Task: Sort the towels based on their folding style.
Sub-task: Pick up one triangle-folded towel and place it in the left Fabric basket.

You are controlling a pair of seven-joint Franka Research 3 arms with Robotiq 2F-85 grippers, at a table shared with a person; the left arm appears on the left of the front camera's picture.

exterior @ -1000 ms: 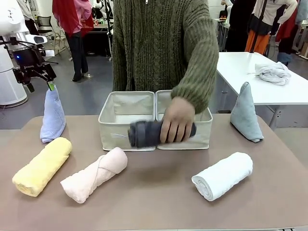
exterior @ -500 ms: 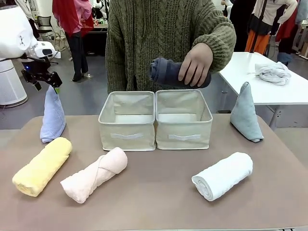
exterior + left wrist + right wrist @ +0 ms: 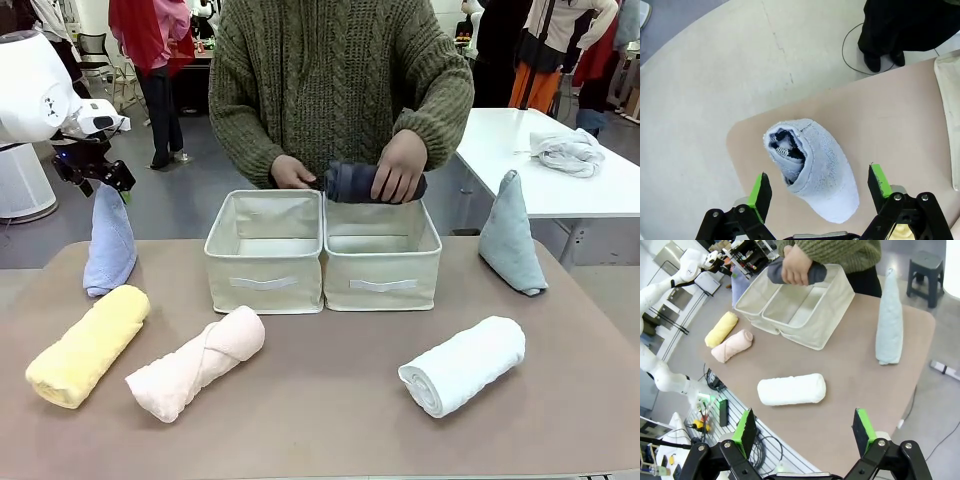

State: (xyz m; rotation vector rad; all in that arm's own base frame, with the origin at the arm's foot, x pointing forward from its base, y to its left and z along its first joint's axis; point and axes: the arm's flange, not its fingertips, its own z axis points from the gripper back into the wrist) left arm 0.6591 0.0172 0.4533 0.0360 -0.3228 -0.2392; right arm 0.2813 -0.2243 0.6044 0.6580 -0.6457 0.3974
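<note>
My left gripper hangs open just over the tip of the periwinkle cone towel at the table's far left. In the left wrist view the cone stands between my spread fingers, untouched. A person holds the dark grey roll in both hands above the right bin's back rim. The yellow roll, pink roll and white roll lie in front. The pale blue-grey cone stands at the far right. My right gripper is open, high up, off to the near side of the white roll.
Two beige fabric bins stand side by side at the table's middle. A crumpled whitish cloth heap lies on a separate white table behind. Open tabletop lies between the rolls in front of the bins.
The person lifted the dark grey roll from in front of the bins, raised it high, then lowered it over the right bin and added a second hand. My left gripper shifted slightly above the cone.
</note>
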